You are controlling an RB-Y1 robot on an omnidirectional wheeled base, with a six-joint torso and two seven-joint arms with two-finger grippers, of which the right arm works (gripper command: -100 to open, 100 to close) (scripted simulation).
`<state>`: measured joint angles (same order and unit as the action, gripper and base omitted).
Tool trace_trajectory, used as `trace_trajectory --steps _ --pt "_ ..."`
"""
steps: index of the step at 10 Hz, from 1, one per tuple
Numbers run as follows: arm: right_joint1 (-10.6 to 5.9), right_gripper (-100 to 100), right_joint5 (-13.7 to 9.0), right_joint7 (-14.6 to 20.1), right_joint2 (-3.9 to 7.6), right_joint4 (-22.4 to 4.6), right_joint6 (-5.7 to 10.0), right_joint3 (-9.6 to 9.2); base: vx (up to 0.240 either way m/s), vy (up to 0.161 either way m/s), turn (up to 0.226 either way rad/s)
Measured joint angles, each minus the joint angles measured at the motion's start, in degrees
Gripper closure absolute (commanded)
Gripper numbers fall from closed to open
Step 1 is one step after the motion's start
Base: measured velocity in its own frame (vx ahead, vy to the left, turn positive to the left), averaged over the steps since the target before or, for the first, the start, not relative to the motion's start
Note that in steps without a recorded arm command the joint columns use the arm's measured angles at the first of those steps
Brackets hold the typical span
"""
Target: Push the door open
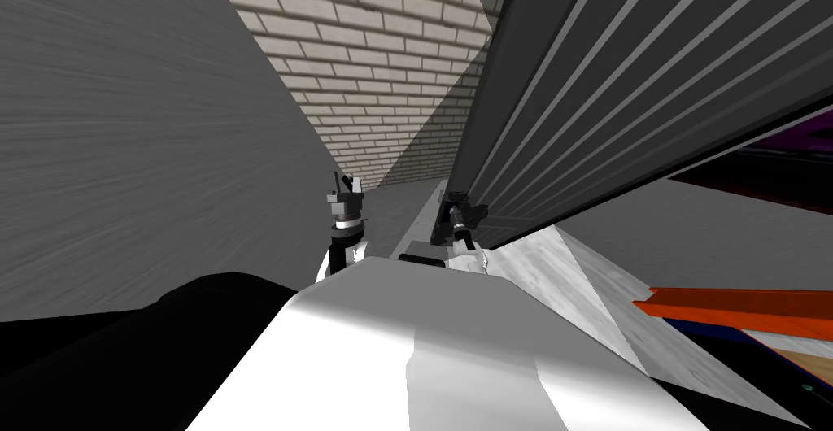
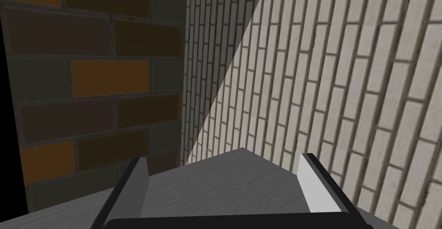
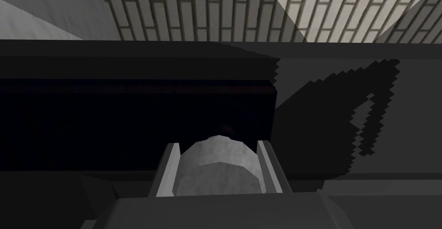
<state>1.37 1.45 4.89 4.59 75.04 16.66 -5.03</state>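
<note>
A dark grey door (image 1: 618, 84) with light slanted stripes stands to my right, its lower edge running down toward my right gripper (image 1: 457, 202). In the right wrist view that gripper (image 3: 218, 146) is shut on a light grey rounded door handle (image 3: 218, 166), with its fingers pressing both sides. Behind the handle lies the door's dark face (image 3: 336, 109), which carries the gripper's shadow. My left gripper (image 1: 346, 184) is raised beside a grey wall. It stands open (image 2: 224, 163) with nothing between its fingers.
A pale brick wall (image 1: 382, 60) closes the far end, and a grey wall (image 1: 146, 141) runs along the left. An orange slab (image 1: 748, 304) lies low on the right past a strip of light floor (image 1: 569, 280). A black area (image 1: 98, 369) lies at the lower left.
</note>
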Motion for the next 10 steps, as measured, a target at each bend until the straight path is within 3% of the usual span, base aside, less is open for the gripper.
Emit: trace_trajectory --steps 2,4,6,10 --pt "-0.28 100 -0.1 -0.2 0.00 -0.1 -0.39 0.99 0.097 0.089 -0.049" --pt "-1.09 100 -0.3 -0.4 -0.32 -1.6 0.42 2.19 0.093 0.092 -0.073" --pt "-1.16 100 -0.4 -1.1 -1.01 -1.2 -0.60 3.83 0.135 0.141 -0.082" --pt "-2.10 100 -0.8 -1.7 -1.45 -2.4 -0.55 6.93 0.173 0.122 -0.072"
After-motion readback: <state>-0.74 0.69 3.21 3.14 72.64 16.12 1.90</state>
